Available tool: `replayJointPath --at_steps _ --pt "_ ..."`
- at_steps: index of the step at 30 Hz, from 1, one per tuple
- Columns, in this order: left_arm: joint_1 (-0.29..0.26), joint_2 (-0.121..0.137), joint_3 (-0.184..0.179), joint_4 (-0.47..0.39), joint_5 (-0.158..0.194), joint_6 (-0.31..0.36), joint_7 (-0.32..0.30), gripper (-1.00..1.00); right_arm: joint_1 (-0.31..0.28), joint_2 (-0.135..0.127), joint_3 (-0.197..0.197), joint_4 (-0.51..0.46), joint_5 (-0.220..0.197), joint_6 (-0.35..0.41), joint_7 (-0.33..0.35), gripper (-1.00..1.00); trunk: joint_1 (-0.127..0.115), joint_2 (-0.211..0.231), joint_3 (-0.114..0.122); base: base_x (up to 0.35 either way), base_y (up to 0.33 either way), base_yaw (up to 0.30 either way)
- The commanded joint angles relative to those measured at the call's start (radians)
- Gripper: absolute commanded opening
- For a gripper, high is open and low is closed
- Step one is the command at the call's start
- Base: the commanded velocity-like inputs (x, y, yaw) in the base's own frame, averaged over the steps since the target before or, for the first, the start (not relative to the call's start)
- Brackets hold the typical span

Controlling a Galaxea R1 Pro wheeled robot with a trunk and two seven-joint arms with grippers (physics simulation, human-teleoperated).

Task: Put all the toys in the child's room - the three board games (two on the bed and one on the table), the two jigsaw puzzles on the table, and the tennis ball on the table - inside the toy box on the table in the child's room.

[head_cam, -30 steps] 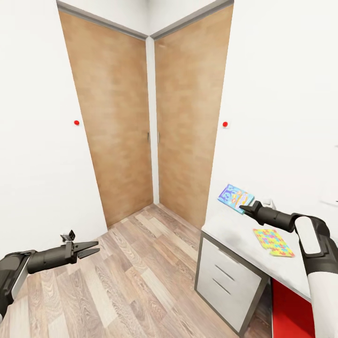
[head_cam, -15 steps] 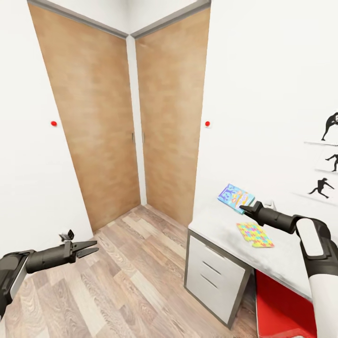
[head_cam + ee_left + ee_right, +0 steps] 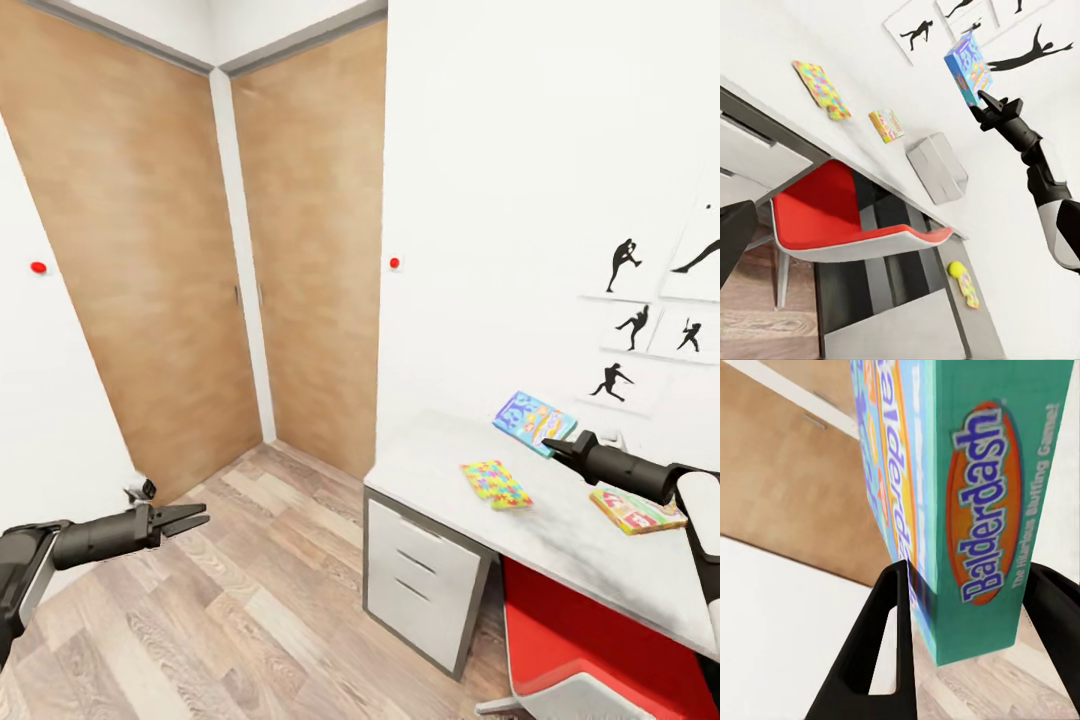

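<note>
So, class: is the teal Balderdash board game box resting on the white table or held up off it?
Held up. The right gripper's black fingers clamp the teal Balderdash board game box above the white table.

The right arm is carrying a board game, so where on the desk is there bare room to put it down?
The desk is bare from its door-side end up to the jigsaw puzzle, and along the front edge past it. Toward the wall it is busier: the held board game in the right gripper and another flat box.
</note>
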Motion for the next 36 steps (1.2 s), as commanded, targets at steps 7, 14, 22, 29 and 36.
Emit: replayJointPath --at_steps 7,14,22,29,36 --pt "-0.001 0.021 -0.003 -0.026 -0.003 0.016 -0.004 1.0 0.036 -0.049 -0.003 0.006 -0.024 0.005 0.011 -1.0 0.001 -0.001 -0.001 0.168 0.043 -0.279" --pt "-0.001 0.023 -0.004 -0.03 -0.003 0.016 -0.004 1.0 0.043 -0.069 -0.004 0.066 -0.025 0.005 0.011 -1.0 0.001 -0.001 -0.001 0.099 -0.011 -0.279" --pt "-0.001 0.027 -0.005 -0.031 -0.003 0.016 -0.004 1.0 0.043 -0.072 -0.024 0.102 -0.024 0.005 0.012 -1.0 0.001 -0.001 -0.001 0.173 -0.161 -0.279" --pt "-0.001 0.046 -0.004 -0.032 -0.002 0.016 -0.004 1.0 0.043 -0.072 -0.026 0.105 -0.024 0.005 0.012 -1.0 0.001 -0.001 0.002 0.094 -0.042 -0.279" --pt "-0.001 0.055 -0.005 -0.032 -0.002 0.016 -0.004 1.0 0.043 -0.077 -0.026 0.108 -0.023 0.005 0.012 -1.0 0.001 -0.001 0.004 0.19 -0.136 -0.279"
